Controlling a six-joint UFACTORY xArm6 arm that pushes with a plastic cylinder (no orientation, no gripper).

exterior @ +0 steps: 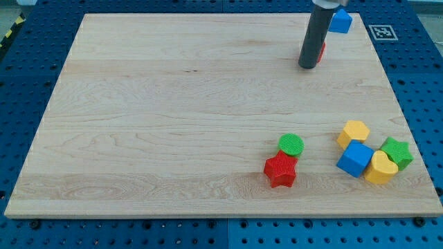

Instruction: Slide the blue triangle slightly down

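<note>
The blue triangle (340, 21) lies at the top right of the wooden board (173, 111), close to the board's top edge. My tip (307, 66) stands below and to the left of it, a short gap away. A red block (321, 50) is mostly hidden behind the rod, just to the tip's upper right; its shape cannot be made out.
At the lower right lie a green cylinder (291, 144), a red star (281, 170), a yellow hexagon (354, 133), a blue cube (356, 158), a yellow heart-like block (381, 167) and a green star (397, 152). A marker tag (382, 31) sits off the board's top right.
</note>
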